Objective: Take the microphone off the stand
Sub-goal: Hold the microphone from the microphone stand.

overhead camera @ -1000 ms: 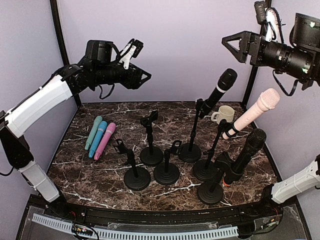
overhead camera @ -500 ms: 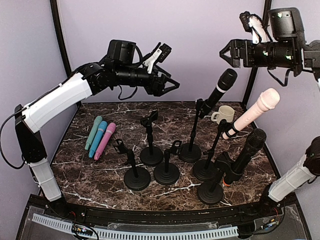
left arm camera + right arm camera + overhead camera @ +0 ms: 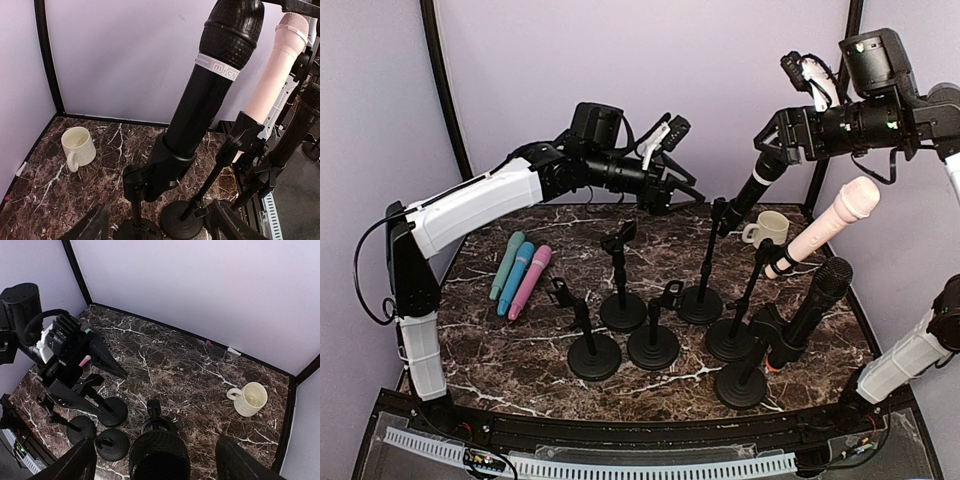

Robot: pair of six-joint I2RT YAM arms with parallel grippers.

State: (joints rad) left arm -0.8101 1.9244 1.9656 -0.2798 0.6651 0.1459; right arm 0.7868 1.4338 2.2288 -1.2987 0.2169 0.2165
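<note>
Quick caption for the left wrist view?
Open left hand faces a black microphone in its stand, cream mug nearby.

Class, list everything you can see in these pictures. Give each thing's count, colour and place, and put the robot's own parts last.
table: one, dark brown marble, under everything
loose microphones: three, teal, blue and pink, lying side by side on the table's left
empty stands: three, black, centre
occupied stands: three, black, right of centre
tall black microphone: one, on the rear occupied stand
near black microphone: one, on the stand at near right
pale pink microphone: one, on the stand between those two
mug: one, cream, far right of the table
left gripper: one, black, open, raised over the rear centre
right gripper: one, black, open, at the tall black microphone's head
</note>
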